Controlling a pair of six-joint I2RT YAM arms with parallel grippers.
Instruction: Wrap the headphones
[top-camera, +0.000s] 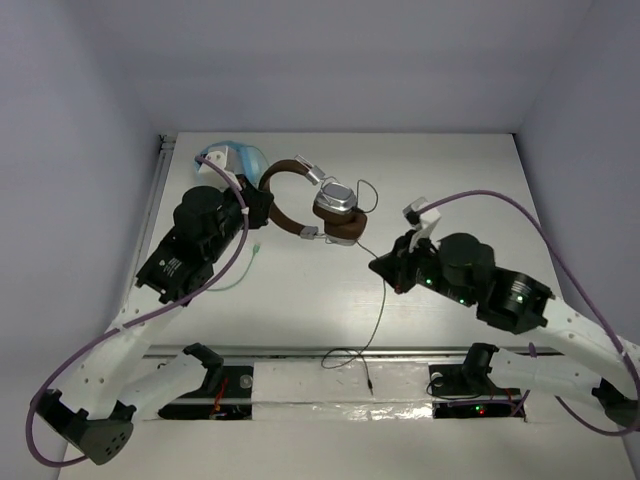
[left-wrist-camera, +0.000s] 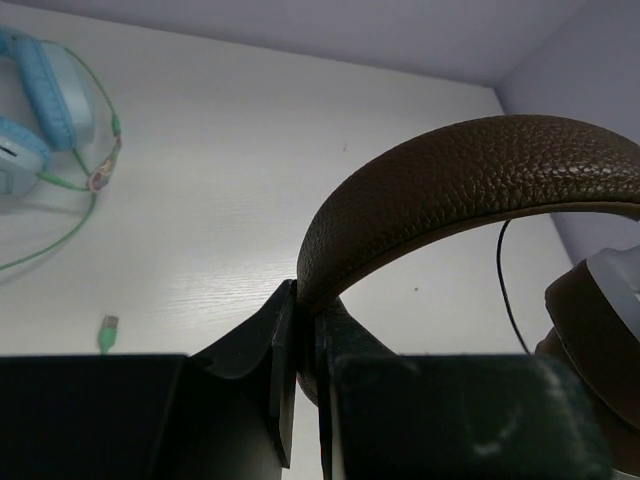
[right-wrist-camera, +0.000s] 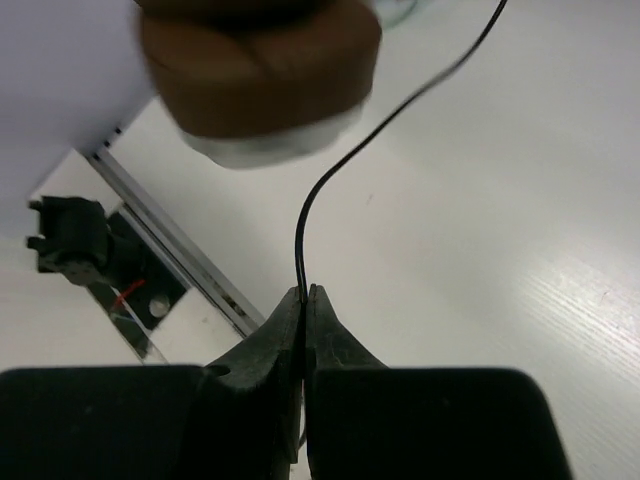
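The headphones (top-camera: 325, 205) have a dark brown headband (left-wrist-camera: 470, 175), silver-and-brown ear cups (top-camera: 338, 203) and a thin black cable (top-camera: 380, 310). My left gripper (top-camera: 262, 207) is shut on the headband, which arches up out of its jaws in the left wrist view, with one ear cup (left-wrist-camera: 600, 330) at the right edge. My right gripper (top-camera: 383, 268) is shut on the black cable (right-wrist-camera: 330, 190) just below the ear cups; in the right wrist view the cable rises from the closed jaws past a brown ear cup (right-wrist-camera: 255, 75). Below the right gripper the cable trails to the table's front edge.
Light blue headphones (top-camera: 232, 157) with a pale green cable (top-camera: 245, 268) lie at the back left, behind the left arm; they also show in the left wrist view as blue headphones (left-wrist-camera: 45, 110). A metal rail (top-camera: 330, 352) runs along the table's front edge.
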